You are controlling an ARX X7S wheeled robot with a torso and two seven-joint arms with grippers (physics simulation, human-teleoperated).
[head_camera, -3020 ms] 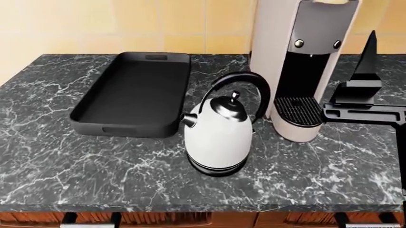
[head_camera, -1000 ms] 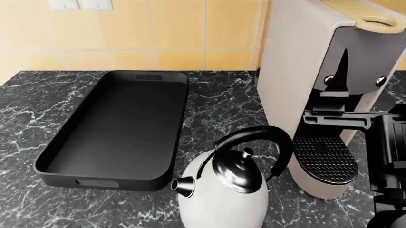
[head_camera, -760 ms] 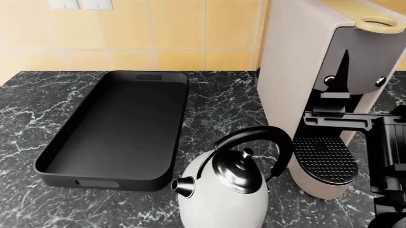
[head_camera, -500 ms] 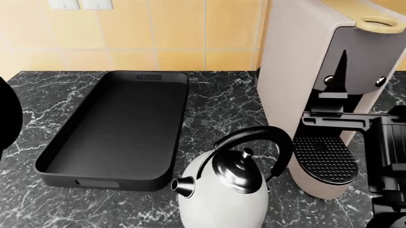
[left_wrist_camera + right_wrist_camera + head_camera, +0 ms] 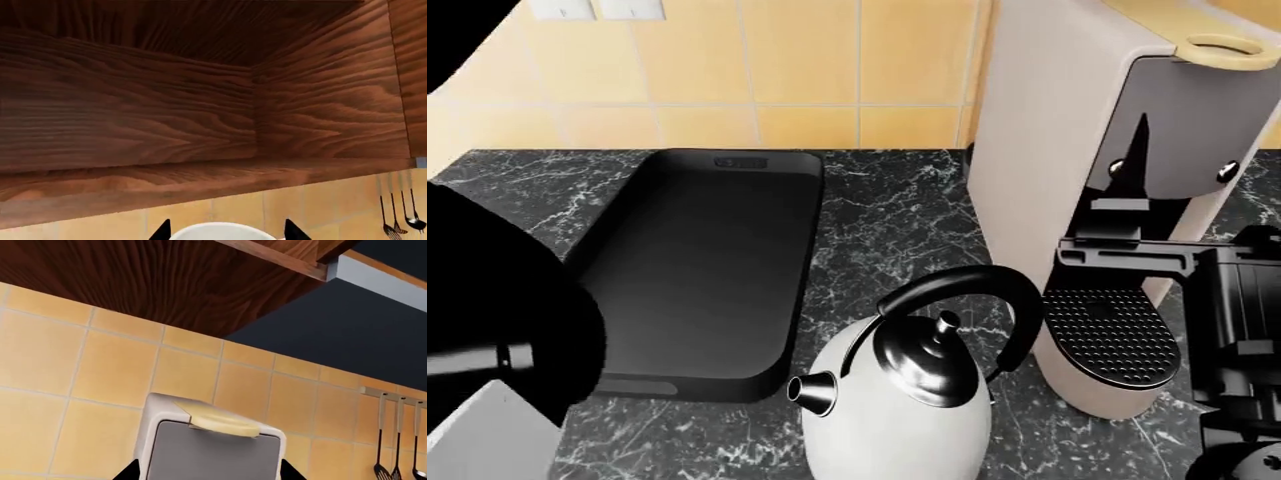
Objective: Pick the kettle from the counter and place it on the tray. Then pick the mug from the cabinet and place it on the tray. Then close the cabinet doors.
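Three views: head plus both wrists.
tabletop [image 5: 908, 215]: dark marble, white veins, runs back to a yellow tiled wall [image 5: 761, 60].
tray [image 5: 714, 270]: black, lies flat on the tabletop, left of the kettle, nothing in it; near-left corner hidden by a black arm mass [image 5: 494, 310].
kettle [image 5: 901, 400]: upright on the tabletop, just beside the coffee machine [image 5: 1094, 170], spout toward the tray.
cabinet [image 5: 200, 100]: brown wood interior fills the left wrist view.
utensils [image 5: 397, 440]: hanging on the tiled wall.
left end effector [image 5: 223, 231]: tips apart around a white rounded shape; clamped or not, can't tell.
right end effector [image 5: 210, 471]: tips apart, facing the coffee machine.
mug: the white rounded shape between the left tips.
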